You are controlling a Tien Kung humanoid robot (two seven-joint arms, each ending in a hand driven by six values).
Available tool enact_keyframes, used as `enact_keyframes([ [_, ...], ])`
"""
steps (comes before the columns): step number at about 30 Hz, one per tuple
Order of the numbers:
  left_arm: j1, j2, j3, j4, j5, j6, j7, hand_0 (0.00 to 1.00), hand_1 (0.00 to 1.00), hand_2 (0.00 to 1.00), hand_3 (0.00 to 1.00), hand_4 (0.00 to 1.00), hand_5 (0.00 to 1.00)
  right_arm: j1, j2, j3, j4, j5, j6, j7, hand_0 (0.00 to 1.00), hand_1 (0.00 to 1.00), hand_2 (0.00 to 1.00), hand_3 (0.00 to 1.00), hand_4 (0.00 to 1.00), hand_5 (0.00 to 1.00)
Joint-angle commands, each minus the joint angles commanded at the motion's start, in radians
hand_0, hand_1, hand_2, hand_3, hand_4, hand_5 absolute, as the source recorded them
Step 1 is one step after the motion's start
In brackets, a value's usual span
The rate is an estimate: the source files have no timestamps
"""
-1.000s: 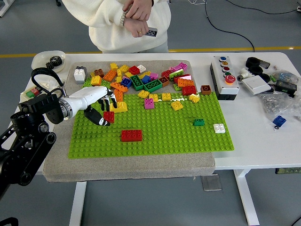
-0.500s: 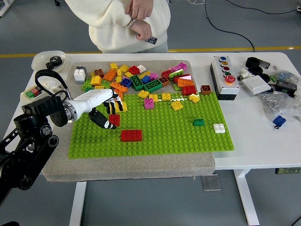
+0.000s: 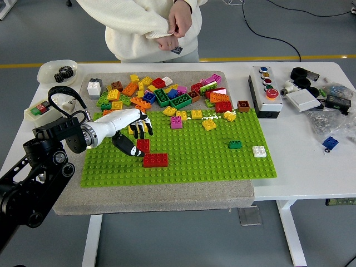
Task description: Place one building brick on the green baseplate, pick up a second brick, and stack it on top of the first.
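Observation:
A long red brick [image 3: 156, 160] sits on the green baseplate [image 3: 222, 167], left of its middle. My left hand [image 3: 135, 139] reaches in from the left with its white fingers [image 3: 133, 125] curled on a small red brick [image 3: 143, 146]. That small brick hangs just above and to the left of the long red one, close to its top edge. Whether the two bricks touch I cannot tell. My right arm is out of view.
A pile of loose coloured bricks [image 3: 161, 92] lies along the baseplate's far edge. A small green brick [image 3: 235, 144] and a white one [image 3: 259, 151] stand on the plate's right side. A button box [image 3: 266, 89] and clutter fill the right. A person [image 3: 150, 28] stands behind, hands together.
My left hand has carried the small red brick right and toward me, from the plate's left part to beside the long red brick. The person's hands shifted slightly.

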Motion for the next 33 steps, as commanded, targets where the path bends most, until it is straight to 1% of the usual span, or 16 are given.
enact_keyframes([
  [10, 0.007, -0.016, 0.016, 0.008, -0.016, 0.012, 0.001, 0.566, 0.431, 0.439, 0.532, 0.939, 0.002, 0.002, 0.0, -0.004, 0.0, 0.005, 0.0, 0.0, 0.747, 0.656, 0.726, 0.616, 0.858, 0.343],
  [17, 0.004, -0.023, 0.028, 0.035, -0.029, 0.044, -0.022, 0.566, 0.43, 0.44, 0.532, 0.939, 0.002, 0.003, -0.001, -0.005, 0.0, 0.003, 0.001, 0.001, 0.748, 0.656, 0.726, 0.617, 0.859, 0.342],
  [27, 0.005, -0.028, 0.042, 0.055, -0.034, 0.055, -0.03, 0.566, 0.431, 0.439, 0.533, 0.941, 0.002, 0.002, 0.001, -0.008, 0.0, 0.0, 0.002, 0.001, 0.747, 0.656, 0.726, 0.617, 0.859, 0.342],
  [33, 0.002, -0.031, 0.05, 0.081, -0.036, 0.067, -0.038, 0.566, 0.431, 0.439, 0.533, 0.941, 0.002, 0.003, 0.001, -0.009, 0.0, -0.002, 0.002, 0.002, 0.747, 0.656, 0.726, 0.617, 0.859, 0.341],
])
